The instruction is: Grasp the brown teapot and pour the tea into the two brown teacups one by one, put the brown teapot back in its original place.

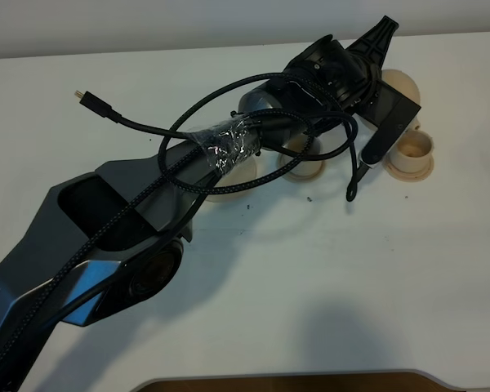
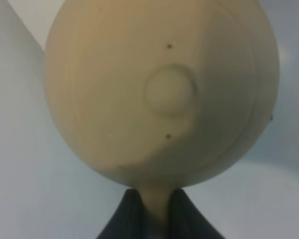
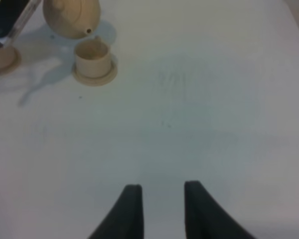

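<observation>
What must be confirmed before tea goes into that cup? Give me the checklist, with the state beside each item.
1. Left fingers clamped on the handle of the brown teapot: ok.
2. Lid seated, knob in place: ok.
3. Spout at the rim of the teacup: ok. Centred over it: cannot tell.
4. That teacup upright on its saucer: ok.
5. Other teacup filled: cannot tell, it is cut off at the edge of the view.
6. Large saucer free for the return: cannot tell, the arm covers most of it.
</observation>
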Controlling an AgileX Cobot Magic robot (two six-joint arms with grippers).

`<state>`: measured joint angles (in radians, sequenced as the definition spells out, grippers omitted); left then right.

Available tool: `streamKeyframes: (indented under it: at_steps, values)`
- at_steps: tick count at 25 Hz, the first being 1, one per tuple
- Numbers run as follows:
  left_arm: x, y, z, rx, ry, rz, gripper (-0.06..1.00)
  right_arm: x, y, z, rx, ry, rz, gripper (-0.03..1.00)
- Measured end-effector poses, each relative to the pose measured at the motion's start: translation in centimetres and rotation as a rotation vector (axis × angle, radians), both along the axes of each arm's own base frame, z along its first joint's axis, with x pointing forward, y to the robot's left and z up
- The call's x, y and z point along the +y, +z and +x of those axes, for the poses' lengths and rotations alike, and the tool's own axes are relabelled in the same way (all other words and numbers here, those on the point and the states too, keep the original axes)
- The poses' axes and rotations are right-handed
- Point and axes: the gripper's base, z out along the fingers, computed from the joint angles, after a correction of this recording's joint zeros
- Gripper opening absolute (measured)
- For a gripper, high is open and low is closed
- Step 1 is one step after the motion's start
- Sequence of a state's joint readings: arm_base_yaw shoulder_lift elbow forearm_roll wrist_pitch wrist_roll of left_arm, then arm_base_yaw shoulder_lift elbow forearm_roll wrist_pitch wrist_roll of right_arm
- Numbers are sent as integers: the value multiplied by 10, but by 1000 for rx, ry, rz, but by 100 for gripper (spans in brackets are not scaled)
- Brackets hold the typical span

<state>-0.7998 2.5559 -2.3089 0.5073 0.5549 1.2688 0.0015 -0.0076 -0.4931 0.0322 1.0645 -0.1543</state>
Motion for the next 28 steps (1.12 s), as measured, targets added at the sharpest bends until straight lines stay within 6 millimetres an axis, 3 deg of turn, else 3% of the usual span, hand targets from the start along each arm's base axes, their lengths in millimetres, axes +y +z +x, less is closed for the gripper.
streamKeyframes:
  at_steps: [28]
  values:
    - [-11, -3, 2, -145, -144, 69, 11, 0, 0, 0, 0, 0, 0, 23]
